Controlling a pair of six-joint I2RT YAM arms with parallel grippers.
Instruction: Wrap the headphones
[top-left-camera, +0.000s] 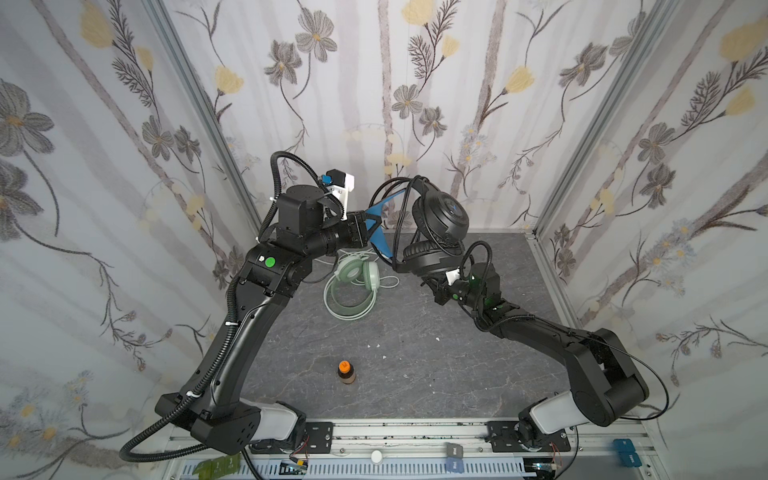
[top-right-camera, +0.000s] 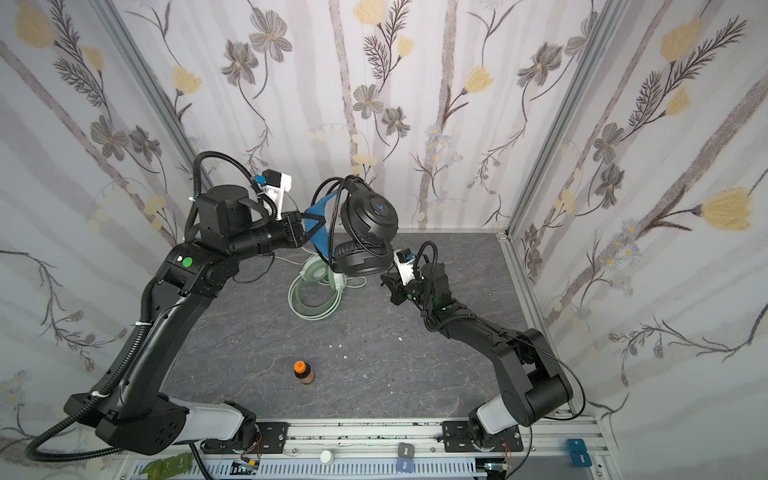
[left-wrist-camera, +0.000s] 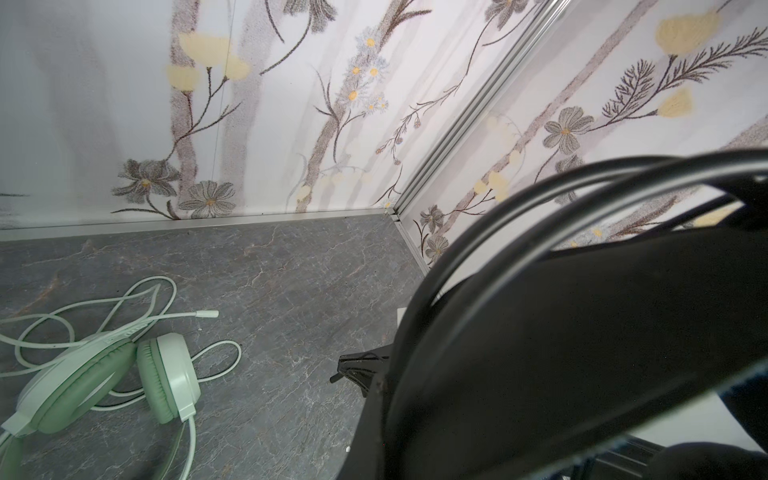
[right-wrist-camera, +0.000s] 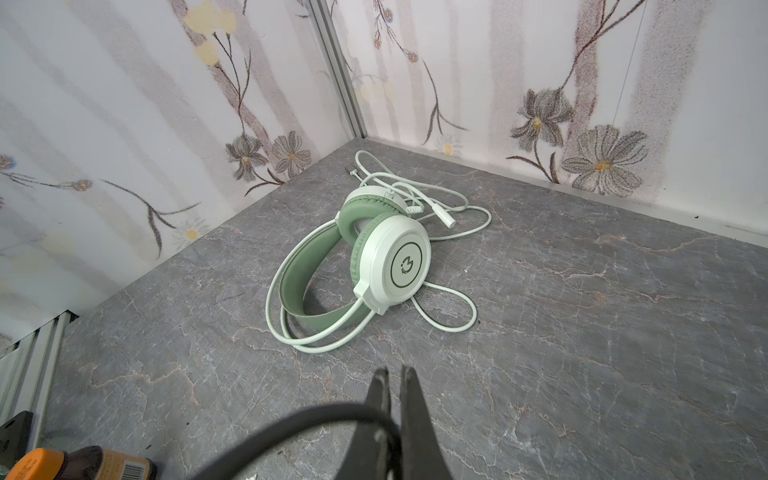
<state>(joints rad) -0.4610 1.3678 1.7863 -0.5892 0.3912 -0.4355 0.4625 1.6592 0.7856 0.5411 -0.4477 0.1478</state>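
Left gripper (top-left-camera: 376, 220) clamps black headset (top-left-camera: 440, 216) aloft by blue headband (top-left-camera: 380, 245); right gripper (right-wrist-camera: 394, 376), just beside, pinches its black cable (right-wrist-camera: 316, 415).

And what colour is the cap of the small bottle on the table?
The cap is orange, clearest in a top view.

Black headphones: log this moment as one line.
left pincer: shut on blue headband, black headphones held in air | right pincer: shut on black cable | green headphones: on table, cable loose
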